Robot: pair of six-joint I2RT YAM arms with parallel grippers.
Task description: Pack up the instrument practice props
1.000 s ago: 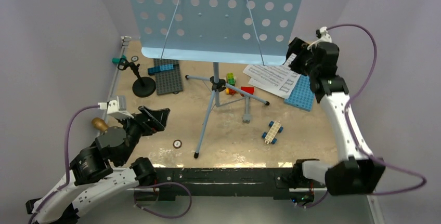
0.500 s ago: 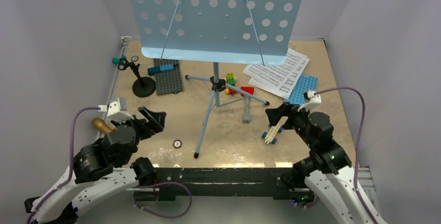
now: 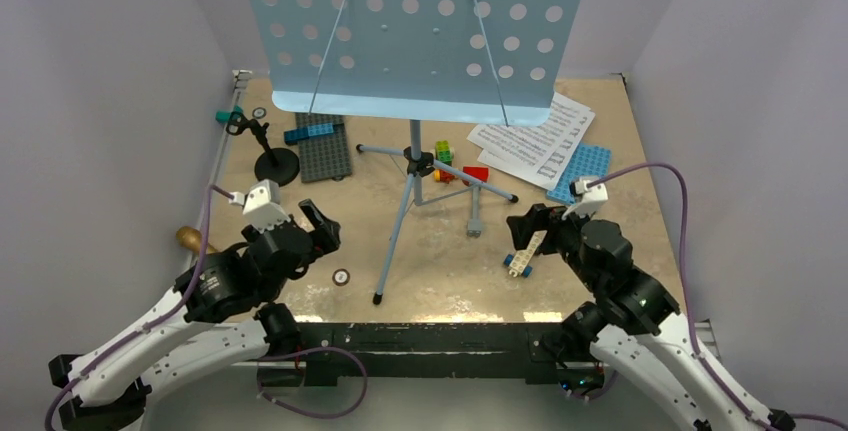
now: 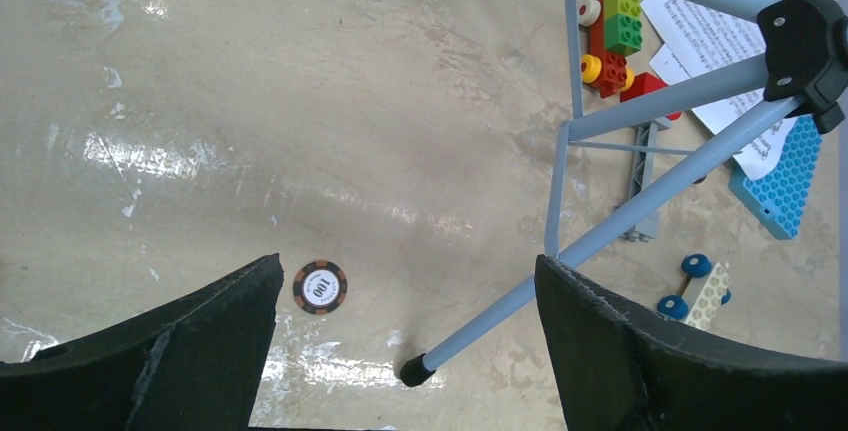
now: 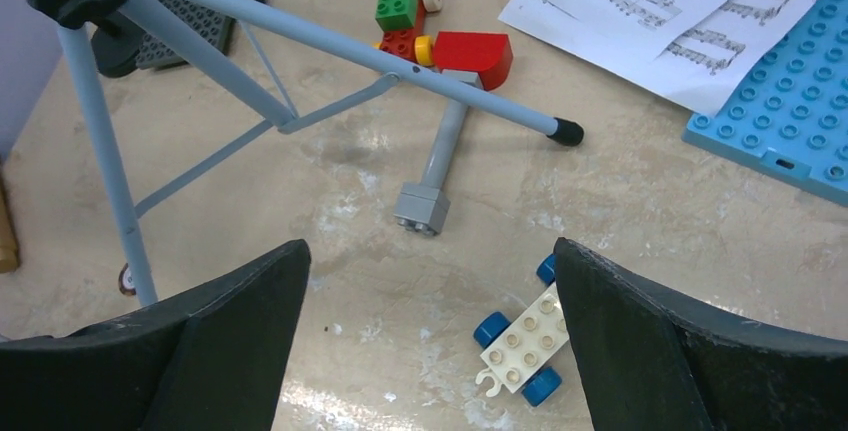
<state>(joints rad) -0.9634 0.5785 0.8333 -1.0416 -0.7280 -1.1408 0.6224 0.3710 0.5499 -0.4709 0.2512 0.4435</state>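
left hand (image 3: 312, 219): jaws wide, empty, near stand's front foot | right hand (image 3: 528, 231): jaws wide, empty, above wheeled brick (image 5: 520, 346) | music stand (image 3: 415, 31): upright, mid-desk (image 3: 440, 276) | sheet-music pages (image 3: 535, 146): far right, overlapping blue baseplate (image 3: 585, 166) | microphone (image 3: 190, 239): left edge

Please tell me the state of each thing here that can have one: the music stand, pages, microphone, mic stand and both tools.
music stand: upright, legs spread.
sheet-music pages: lying flat, partly over the blue baseplate.
toy microphone: lying at the left edge, partly hidden.
mic stand: upright, without the microphone.
left tool: open, empty.
right tool: open, empty.
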